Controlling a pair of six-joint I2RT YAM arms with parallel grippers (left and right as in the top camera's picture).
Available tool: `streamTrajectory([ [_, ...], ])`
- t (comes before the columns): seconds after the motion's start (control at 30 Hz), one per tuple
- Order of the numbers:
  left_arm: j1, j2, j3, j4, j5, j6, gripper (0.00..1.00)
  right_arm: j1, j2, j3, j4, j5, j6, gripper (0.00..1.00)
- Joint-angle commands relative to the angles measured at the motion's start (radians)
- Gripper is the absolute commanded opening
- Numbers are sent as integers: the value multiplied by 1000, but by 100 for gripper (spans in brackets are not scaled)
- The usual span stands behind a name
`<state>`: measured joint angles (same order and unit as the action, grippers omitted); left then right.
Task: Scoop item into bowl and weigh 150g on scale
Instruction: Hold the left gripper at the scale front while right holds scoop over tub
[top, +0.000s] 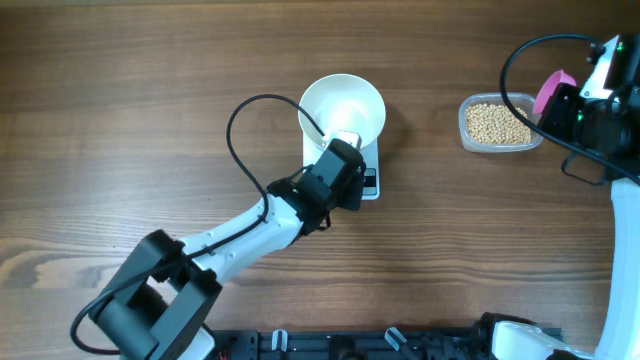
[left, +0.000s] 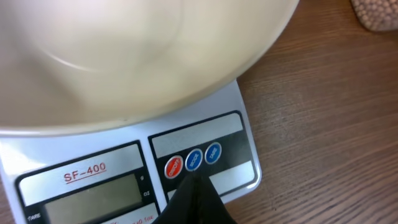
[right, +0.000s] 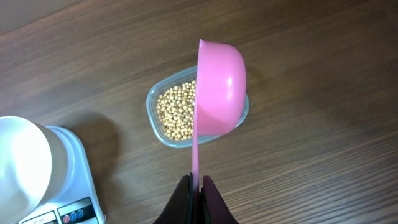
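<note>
the empty white bowl (top: 342, 105) sits on the scale (top: 371, 184) at frame centre, ready for filling. the left jaws, shut on nothing, point at the scale's buttons (left: 193, 160), probably to zero it. the right jaws pinch the pink scoop (right: 221, 87) by its handle, its cup on edge above the beans (right: 174, 112) in their clear container (right: 151, 109) at upper right. bare surface (top: 150, 100) between container and bowl leaves carrying room.
</note>
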<state>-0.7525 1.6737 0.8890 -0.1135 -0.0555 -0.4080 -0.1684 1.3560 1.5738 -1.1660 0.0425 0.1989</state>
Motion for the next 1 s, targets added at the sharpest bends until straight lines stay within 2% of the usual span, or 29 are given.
streamTrajectory([
  [0.0,3,60,-3,9,-13,8,4,-3,4,8,3,1,-15,4],
  [0.97,3,111,-3,73,-59,9,4,-3,13,8,3,1,-14,4],
])
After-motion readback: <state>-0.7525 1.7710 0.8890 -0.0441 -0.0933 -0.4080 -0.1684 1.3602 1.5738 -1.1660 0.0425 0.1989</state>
